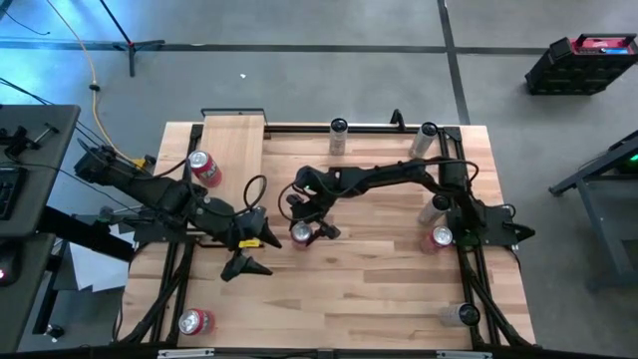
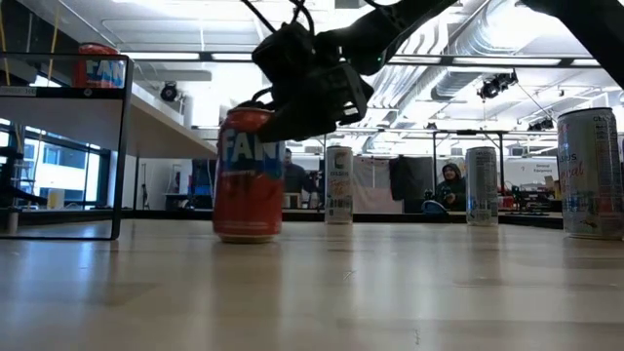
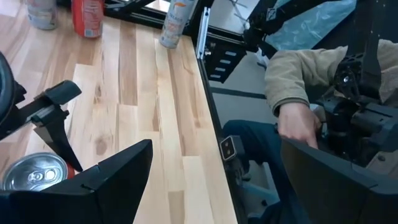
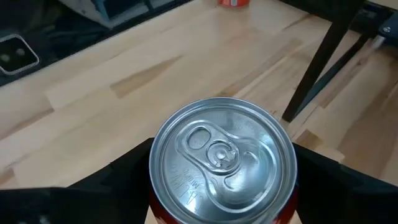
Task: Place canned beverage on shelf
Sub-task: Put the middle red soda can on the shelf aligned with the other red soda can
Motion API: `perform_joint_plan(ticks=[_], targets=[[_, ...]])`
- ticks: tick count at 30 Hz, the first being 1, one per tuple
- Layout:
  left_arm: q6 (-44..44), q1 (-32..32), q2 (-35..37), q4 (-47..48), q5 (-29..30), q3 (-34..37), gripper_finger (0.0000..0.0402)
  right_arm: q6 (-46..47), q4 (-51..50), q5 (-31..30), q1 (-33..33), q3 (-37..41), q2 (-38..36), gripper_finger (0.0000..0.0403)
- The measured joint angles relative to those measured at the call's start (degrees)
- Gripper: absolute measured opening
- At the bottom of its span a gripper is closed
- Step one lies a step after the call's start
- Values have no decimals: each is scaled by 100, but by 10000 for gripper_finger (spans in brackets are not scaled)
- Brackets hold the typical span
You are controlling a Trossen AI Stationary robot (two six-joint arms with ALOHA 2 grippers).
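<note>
While our right gripper [image 1: 302,233] sits at the centre of the high view, its dark fingers stand on either side of an upright red aluminium drink can [image 1: 301,234] with a silver pull-tab top; we cannot tell whether they touch it. Our left gripper [image 1: 249,254], left of centre, spreads wide and holds nothing. At upper left lies the narrow pale-wood shelf with its thin black frame [image 1: 232,140], another red can [image 1: 204,168] standing on it.

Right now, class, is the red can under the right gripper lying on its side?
No. In the low view the red can stands upright on the table, with the right gripper around its top.
</note>
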State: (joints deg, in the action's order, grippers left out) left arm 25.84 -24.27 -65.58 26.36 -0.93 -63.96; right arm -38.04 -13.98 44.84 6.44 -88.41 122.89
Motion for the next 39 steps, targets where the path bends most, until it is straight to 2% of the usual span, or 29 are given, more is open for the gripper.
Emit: perform_joint_plan(ticks=[6, 10, 17, 23, 32, 35, 39], targets=[[-78, 8, 0, 1, 33, 0, 346, 587, 184, -340, -7, 22, 58, 357], [-111, 118, 0, 23, 38, 0, 346, 509, 10, -535, -9, 25, 47, 390], [-626, 528, 0, 285, -266, 0, 346, 255, -713, -654, -9, 27, -461, 397], [-1396, 1022, -5, 779, -394, -340, 346, 512, -1676, -1474, -34, 27, -1172, 397], [-2434, 1768, -36, 2441, -183, -1575, 346, 2793, -2313, -2693, -240, 29, -2461, 398], [-2831, 2028, -181, 3006, -218, -2108, 347, 4052, -2209, -2935, -330, 29, -2892, 399], [-3836, 2319, -573, 3362, -138, -2652, 347, 5700, -2127, -3507, -604, 29, -3427, 399]])
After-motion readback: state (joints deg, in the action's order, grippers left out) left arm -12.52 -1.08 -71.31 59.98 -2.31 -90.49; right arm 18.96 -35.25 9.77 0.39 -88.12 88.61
